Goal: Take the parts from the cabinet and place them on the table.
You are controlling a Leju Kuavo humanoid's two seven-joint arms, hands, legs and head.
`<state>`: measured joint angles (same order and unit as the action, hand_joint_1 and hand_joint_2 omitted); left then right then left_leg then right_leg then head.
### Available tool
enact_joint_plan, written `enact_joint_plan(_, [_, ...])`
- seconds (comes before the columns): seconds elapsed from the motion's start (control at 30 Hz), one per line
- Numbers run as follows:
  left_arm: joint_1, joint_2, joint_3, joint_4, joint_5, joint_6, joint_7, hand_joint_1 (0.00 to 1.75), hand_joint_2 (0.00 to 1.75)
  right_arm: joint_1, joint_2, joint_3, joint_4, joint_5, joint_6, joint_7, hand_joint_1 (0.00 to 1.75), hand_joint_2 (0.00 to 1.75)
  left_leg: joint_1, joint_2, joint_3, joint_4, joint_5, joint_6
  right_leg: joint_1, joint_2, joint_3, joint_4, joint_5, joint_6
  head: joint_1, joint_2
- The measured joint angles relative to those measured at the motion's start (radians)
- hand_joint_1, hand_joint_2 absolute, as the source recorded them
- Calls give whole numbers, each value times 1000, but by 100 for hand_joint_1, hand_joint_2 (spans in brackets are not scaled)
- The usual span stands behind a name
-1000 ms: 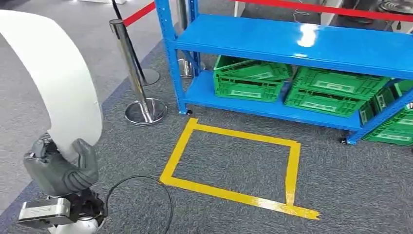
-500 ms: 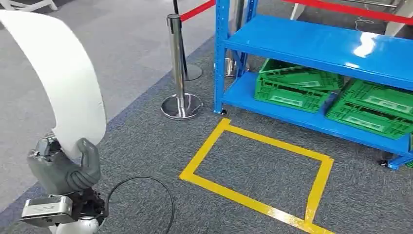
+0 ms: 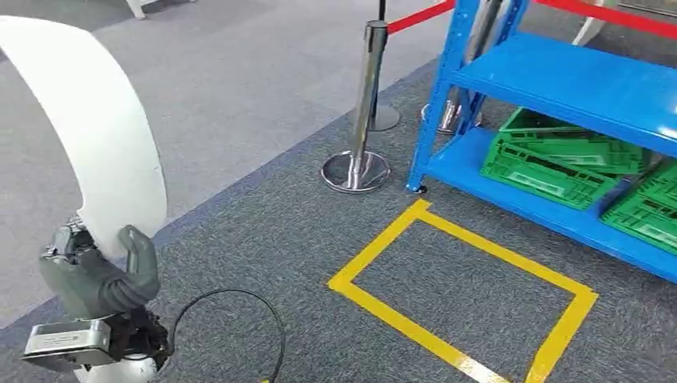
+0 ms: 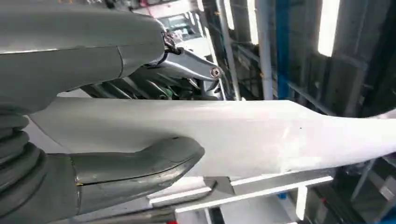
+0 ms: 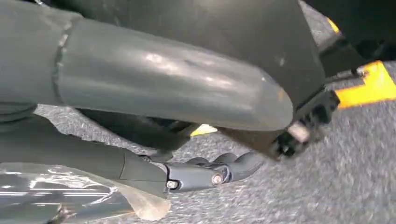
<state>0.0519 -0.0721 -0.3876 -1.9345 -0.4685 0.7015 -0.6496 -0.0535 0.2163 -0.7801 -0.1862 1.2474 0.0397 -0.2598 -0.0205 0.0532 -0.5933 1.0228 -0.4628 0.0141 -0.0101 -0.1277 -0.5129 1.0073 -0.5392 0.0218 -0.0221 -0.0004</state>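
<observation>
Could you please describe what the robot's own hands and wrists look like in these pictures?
The left hand is dark grey with a thick, smooth thumb and a ribbed grey cover at the wrist; below it sits a silver metal block, with a thin black cable looping off. The right hand shows a glossy grey thumb and darker fingers with small metal pins.

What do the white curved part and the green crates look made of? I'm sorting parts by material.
White curved part: likely painted sheet metal or smooth plastic; thin, evenly curved panel with a satin sheen, held by the left robot hand. Green crates: moulded plastic, with a matte finish and slotted lattice walls.
</observation>
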Motion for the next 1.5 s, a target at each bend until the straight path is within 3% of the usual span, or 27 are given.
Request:
enact_joint_plan(0.03, [0, 1, 0, 0, 0, 0, 0, 175, 175, -3, 0, 0, 0, 0, 0, 0, 0, 0, 2, -14, 5, -15, 7, 9, 2, -12, 9, -4, -2, 7, -1, 0])
enact_joint_plan(0.1, [-2, 0, -2, 0, 0, 0, 0, 175, 175, -3, 0, 0, 0, 0, 0, -2, 0, 0, 14, -32, 13, -28, 17, 20, -5, 84, -17, 43, -41, 12, 4, 0])
enact_joint_plan(0.13, [-5, -1, -3, 0, 0, 0, 0, 175, 175, -2, 0, 0, 0, 0, 0, -2, 0, 0, 15, -42, 11, -28, 18, 21, -5, 111, -52, 113, -76, 13, 8, 0])
enact_joint_plan(0.2, [-4, 0, -3, 0, 0, 0, 0, 175, 175, 3, 0, 0, 0, 0, 0, -1, 0, 0, 14, -68, 11, -27, 17, 23, -4, 127, -142, 286, -139, 17, 10, 0])
enact_joint_plan(0.27, [-3, 0, -3, 0, 0, 0, 0, 175, 175, 6, -2, 0, 0, 0, 0, -1, 0, 0, 16, -97, 13, -26, 17, 22, -5, 127, -166, 301, -104, 20, 10, 0])
enact_joint_plan(0.33, [-3, 0, -4, 0, 0, 0, 0, 175, 175, 4, -2, 0, 0, 0, 0, -1, 0, 0, 21, -128, 13, -20, 14, 18, -11, 139, -110, 153, -3, 23, 10, 0])
enact_joint_plan(0.37, [-3, 0, -4, 0, 0, 0, 0, 175, 175, 4, -2, 0, 0, 0, 1, -1, 0, 0, 23, -141, 11, -11, 9, 10, -18, 174, -73, 63, 42, 28, 11, 0])
enact_joint_plan(0.4, [-4, 0, -4, 0, 0, 0, 0, 175, 175, 4, -2, 0, 1, 0, 2, -1, 0, 0, 18, -152, 4, 1, 3, 1, -23, 229, -61, 36, 22, 30, 11, 0])
enact_joint_plan(0.53, [-1, 2, -5, 0, 2, 0, 4, 175, 175, 5, -2, 0, 2, 0, 3, -1, 0, 0, 28, -200, -14, 8, 11, -18, -16, 191, -46, 29, 22, 0, 10, 0])
enact_joint_plan(0.57, [0, 2, -5, 0, 2, 0, 4, 175, 175, 2, -1, 0, 2, 0, 3, -1, 0, 0, 28, -177, -16, 18, 4, -21, -20, 174, -42, 25, 24, -6, 10, 0])
enact_joint_plan(0.6, [-3, 3, -5, 0, 2, 0, 4, 175, 175, 1, -1, 0, 2, 0, 3, -2, 0, 0, 21, -115, -30, 50, -17, -26, -19, 165, -38, 23, 23, -12, 0, 0])
enact_joint_plan(0.63, [-6, 3, -5, 0, 2, 0, 4, 175, 175, 2, -1, 0, 2, 0, 3, -2, 0, 0, 23, -82, -62, 116, -54, -32, -16, 147, -37, 23, 22, -16, -3, 0])
enact_joint_plan(0.73, [-3, 5, -6, 1, 2, 0, 4, 175, 175, 8, -3, -1, 2, 0, 3, -2, 0, 0, 28, -62, -158, 316, -128, -36, -9, 98, -36, 23, 17, -23, -3, 0])
enact_joint_plan(0.77, [-3, 6, -6, 1, 2, 0, 4, 175, 175, 7, -3, -2, 2, 0, 3, -2, 0, 0, 28, -62, -154, 310, -113, -34, -8, 82, -35, 23, 14, -23, -4, 0])
enact_joint_plan(0.83, [-2, 6, -6, 1, 2, 0, 4, 175, 175, 3, -3, -1, 2, 0, 3, -2, 0, 0, 24, -52, -87, 180, -34, -23, -5, 57, -29, 23, 10, -23, -4, 0])
enact_joint_plan(0.87, [-3, 6, -6, 1, 2, 0, 4, 175, 175, 2, -3, -1, 2, 0, 3, -2, 0, 0, 19, -29, -40, 90, 6, -13, -4, 46, -24, 23, 8, -22, -4, 0])
enact_joint_plan(0.9, [-3, 7, -6, 1, 2, 0, 4, 175, 175, 2, -2, -1, 2, 0, 3, -2, 0, 0, 5, 34, -9, 27, 8, -2, -4, 37, -21, 22, 5, -19, -2, 0])
enact_joint_plan(0.93, [-6, 7, -6, 1, 2, 0, 5, 175, 175, 3, -2, -2, 2, -1, 3, -2, 0, 0, -7, 54, -4, 11, 0, 3, 2, 28, -23, 23, 1, -12, -6, 0])
enact_joint_plan(1.07, [-2, 8, -6, 0, 2, 0, 5, 175, 175, 1, 0, -2, 2, 0, 4, -2, 0, 0, -5, -4, -3, -7, 10, 18, 1, -18, -7, 11, -7, 8, -5, 0])
enact_joint_plan(1.13, [-4, 7, -8, 0, 2, 0, 5, 175, 175, -1, 0, -2, 2, 0, 4, -4, 0, 0, 4, -25, 4, -18, 16, 22, -2, 89, -37, 78, -53, 11, 0, 0])
enact_joint_plan(1.2, [-4, 5, -8, 0, 2, 0, 5, 175, 175, 4, 0, -3, 2, 0, 4, -3, 0, 0, 6, -52, 3, -18, 17, 28, -2, 122, -119, 240, -121, 12, 3, 0])
enact_joint_plan(1.27, [-2, 5, -8, 1, 2, 0, 5, 175, 175, 8, -1, -4, 2, 0, 3, -2, 0, 0, 6, -84, 4, -16, 16, 28, -2, 127, -177, 324, -125, 14, 4, 0])
enact_joint_plan(1.3, [-1, 6, -8, 1, 2, 0, 5, 175, 175, 8, -2, -5, 2, 0, 3, -1, 0, 0, 8, -100, 6, -15, 16, 27, -3, 127, -171, 292, -86, 15, 3, 0])
enact_joint_plan(1.37, [-1, 6, -8, 1, 2, 0, 5, 175, 175, 6, -2, -5, 2, 0, 3, -1, 0, 0, 12, -131, 8, -7, 11, 21, -6, 141, -108, 131, 15, 16, 4, 0])
enact_joint_plan(1.4, [-1, 6, -8, 1, 2, 0, 5, 175, 175, 5, -2, -5, 2, 0, 3, -1, 0, 0, 15, -143, 6, 0, 6, 13, -13, 181, -76, 48, 45, 20, 4, 0])
enact_joint_plan(1.43, [-2, 6, -8, 1, 2, 0, 5, 175, 175, 5, -2, -5, 2, 0, 4, -2, 0, 0, 9, -156, -2, 13, 1, 6, -17, 222, -60, 25, 24, 19, 5, 0])
enact_joint_plan(1.5, [-1, 6, -9, 1, 2, 0, 5, 175, 175, 6, -2, -6, 2, 0, 4, -1, 0, 0, 15, -175, -9, 9, 7, -2, -10, 201, -55, 33, 25, 3, 3, 0])
